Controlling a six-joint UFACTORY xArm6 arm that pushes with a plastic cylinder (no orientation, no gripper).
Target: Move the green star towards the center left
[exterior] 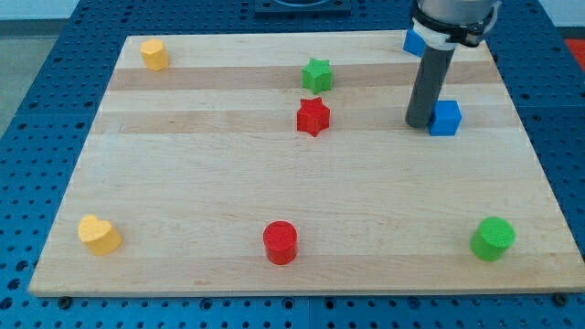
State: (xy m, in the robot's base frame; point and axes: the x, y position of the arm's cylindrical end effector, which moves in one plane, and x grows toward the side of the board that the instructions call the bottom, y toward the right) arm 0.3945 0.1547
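The green star (316, 75) lies on the wooden board (183, 164) near the view's top, a little right of the middle. A red star (313, 116) lies just below it. My tip (420, 123) rests on the board at the view's upper right, well to the right of the green star and touching or almost touching the left side of a blue cube (446, 118).
A second blue block (414, 41) peeks out behind the rod at the top right. A yellow block (154, 54) sits at the top left, a yellow heart (98, 234) at the bottom left, a red cylinder (281, 242) at the bottom middle, a green cylinder (494, 238) at the bottom right.
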